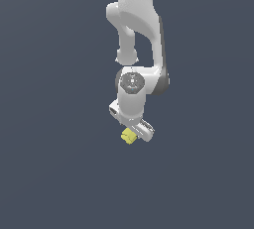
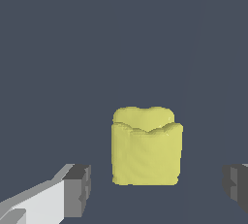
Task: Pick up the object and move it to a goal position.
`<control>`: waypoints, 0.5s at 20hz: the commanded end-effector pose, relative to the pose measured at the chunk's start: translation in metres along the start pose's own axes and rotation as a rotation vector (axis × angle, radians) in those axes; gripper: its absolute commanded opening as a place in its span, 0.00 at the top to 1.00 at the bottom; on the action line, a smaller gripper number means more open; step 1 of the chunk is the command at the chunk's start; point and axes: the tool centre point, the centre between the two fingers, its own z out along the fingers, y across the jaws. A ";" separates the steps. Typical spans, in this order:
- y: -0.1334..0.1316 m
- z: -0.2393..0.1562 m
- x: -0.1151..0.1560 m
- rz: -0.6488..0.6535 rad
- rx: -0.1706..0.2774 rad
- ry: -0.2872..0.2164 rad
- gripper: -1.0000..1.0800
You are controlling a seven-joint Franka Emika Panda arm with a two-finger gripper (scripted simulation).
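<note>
- The object, a small yellow chunk with a stepped upper edge, sits between the two fingers of the gripper in the wrist view, with dark gaps on both sides, so neither pad touches it.
- The gripper stands wide open and holds nothing; one dark pad shows in full, while the other is cut off at the frame's edge.
- The relation the coming move turns on: the chunk lies inside the finger span but somewhat nearer the fully visible pad, and a little ahead of the fingertips along the approach line. By my judgement the hand needs a bit more advance before closing.
- The chunk looks about as wide as tall, so no clear long axis shows; its flat sides face the pads.
- In the exterior view the object appears just beside the gripper, toward the exterior view's left and slightly below the hand.
- The dark surface has no visible edges or corners, so I cannot place the chunk against them, nor tell for sure whether it rests on the surface.
- No goal marker is visible in either view.
</note>
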 end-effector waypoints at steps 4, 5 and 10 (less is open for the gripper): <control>0.000 0.014 0.000 0.001 0.000 0.000 0.04; 0.001 0.019 0.000 0.002 0.000 0.000 0.04; 0.001 0.044 -0.001 0.004 0.000 0.000 0.04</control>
